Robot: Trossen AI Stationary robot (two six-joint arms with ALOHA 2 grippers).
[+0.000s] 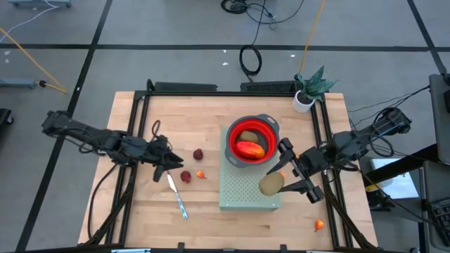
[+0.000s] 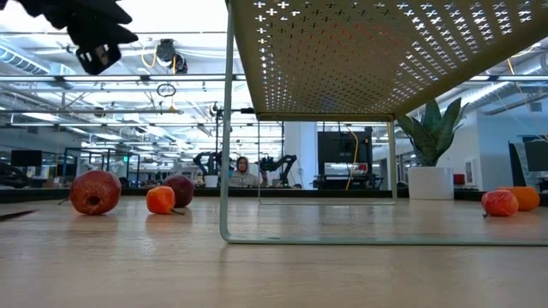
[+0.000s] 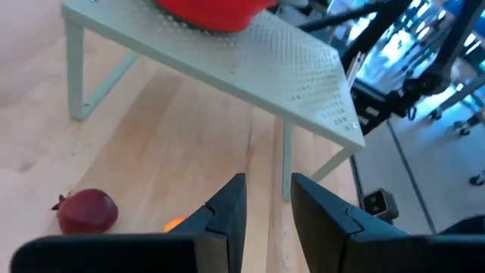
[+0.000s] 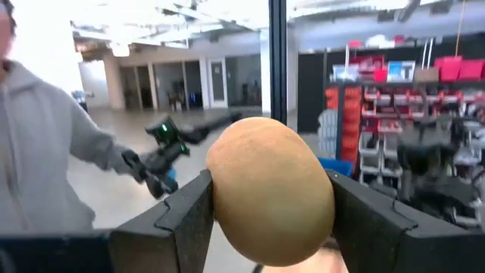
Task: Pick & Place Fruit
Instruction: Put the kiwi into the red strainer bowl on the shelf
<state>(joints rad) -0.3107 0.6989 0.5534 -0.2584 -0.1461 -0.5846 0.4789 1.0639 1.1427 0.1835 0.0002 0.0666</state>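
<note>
The right gripper [image 1: 290,177] was clamped on a brown-green oval fruit [image 4: 271,189], held above the near right corner of the pale perforated rack [image 1: 242,193] in the middle of the worktop [image 1: 140,218]. The red bowl [image 1: 266,130] stood on the rack's far end, already holding the red-orange fruit [image 1: 250,148] and another brown-green oval [image 1: 250,136].

The left gripper [image 1: 163,163] hovered over the worktop's left half with its fingers [image 3: 227,216] a narrow gap apart and holding nothing, near two dark red balls [image 1: 198,154] and a small orange ball [image 1: 201,174], beside the knife [image 1: 178,197].

The oval bulged well beyond the fingers, so it looked liable to slip out. Released short of the bowl, it would probably roll off the rack. Another orange ball [image 1: 319,225] lay near the worktop's near right corner.
</note>
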